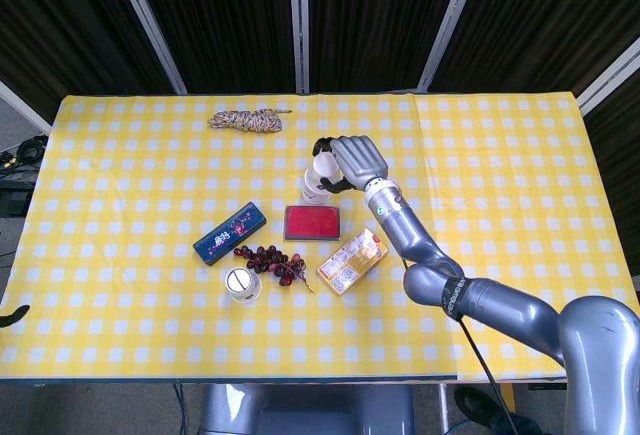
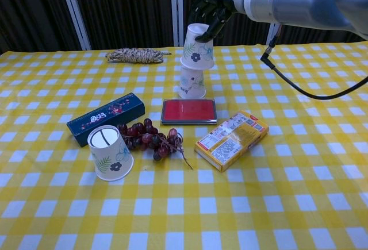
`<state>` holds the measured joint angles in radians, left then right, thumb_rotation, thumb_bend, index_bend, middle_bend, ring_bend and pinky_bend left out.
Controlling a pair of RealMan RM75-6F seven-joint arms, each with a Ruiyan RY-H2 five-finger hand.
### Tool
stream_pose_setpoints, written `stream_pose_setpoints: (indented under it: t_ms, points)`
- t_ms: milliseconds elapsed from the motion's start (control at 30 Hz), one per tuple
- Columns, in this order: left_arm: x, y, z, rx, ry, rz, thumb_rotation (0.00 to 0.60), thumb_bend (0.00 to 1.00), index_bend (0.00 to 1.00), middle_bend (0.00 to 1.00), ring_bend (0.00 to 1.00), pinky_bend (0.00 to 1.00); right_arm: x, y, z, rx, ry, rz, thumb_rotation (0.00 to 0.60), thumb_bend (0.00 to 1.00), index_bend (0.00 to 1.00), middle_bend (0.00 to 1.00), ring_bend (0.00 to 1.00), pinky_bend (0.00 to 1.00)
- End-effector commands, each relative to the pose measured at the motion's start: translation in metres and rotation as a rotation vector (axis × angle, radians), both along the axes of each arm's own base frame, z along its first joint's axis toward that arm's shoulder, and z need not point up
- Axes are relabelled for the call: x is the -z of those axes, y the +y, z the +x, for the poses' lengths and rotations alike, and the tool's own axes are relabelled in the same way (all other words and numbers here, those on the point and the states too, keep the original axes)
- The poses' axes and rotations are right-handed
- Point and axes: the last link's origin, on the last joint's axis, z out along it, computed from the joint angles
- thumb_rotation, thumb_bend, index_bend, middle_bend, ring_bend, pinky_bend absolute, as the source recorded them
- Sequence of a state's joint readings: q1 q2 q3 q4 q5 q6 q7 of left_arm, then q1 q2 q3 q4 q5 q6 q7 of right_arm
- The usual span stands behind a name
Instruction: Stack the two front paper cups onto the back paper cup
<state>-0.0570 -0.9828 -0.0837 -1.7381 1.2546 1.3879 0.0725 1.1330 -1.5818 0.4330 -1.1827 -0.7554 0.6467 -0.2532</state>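
My right hand (image 2: 214,10) (image 1: 350,160) grips an upside-down floral paper cup (image 2: 198,46) (image 1: 322,170) and holds it directly over the back paper cup (image 2: 191,83) (image 1: 314,193), which stands upside down behind the red case. The held cup's rim seems to overlap the top of the back cup. A second front paper cup (image 2: 110,152) (image 1: 242,285) stands upside down at the front left, beside the grapes. My left hand shows only at the left edge of the head view.
A red case (image 2: 188,111), a bunch of grapes (image 2: 152,137), a blue box (image 2: 106,118) and a yellow box (image 2: 232,139) lie around the middle of the yellow checked table (image 2: 299,192). A coiled rope (image 2: 137,55) lies at the back.
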Motion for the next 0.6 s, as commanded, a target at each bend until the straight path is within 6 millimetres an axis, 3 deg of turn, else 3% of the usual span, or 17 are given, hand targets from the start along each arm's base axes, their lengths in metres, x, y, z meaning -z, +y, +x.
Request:
stream_pose_setpoints:
  t_ms: [33,500,567,600]
  points:
    - [-0.001,0.001,-0.001,-0.004,-0.001,0.004,0.600,0.00,0.00,0.00,0.00,0.00,0.006,-0.001,0.005,0.010,-0.016,0.011,0.600,0.28,0.38,0.40,0.36,0.46]
    - [-0.003,0.005,-0.008,-0.031,0.001,0.013,0.600,0.00,0.00,0.00,0.00,0.00,0.023,-0.013,0.005,0.018,0.029,-0.007,0.600,0.27,0.37,0.39,0.36,0.46]
    - [-0.004,0.006,-0.009,-0.034,0.001,0.015,0.600,0.00,0.00,0.00,0.00,0.00,0.024,-0.014,0.006,0.019,0.026,-0.007,0.600,0.21,0.29,0.32,0.32,0.41]
    - [-0.004,0.006,-0.009,-0.036,0.002,0.016,0.600,0.00,0.00,0.00,0.00,0.00,0.026,-0.014,0.007,0.017,0.025,-0.002,0.600,0.13,0.20,0.23,0.25,0.33]
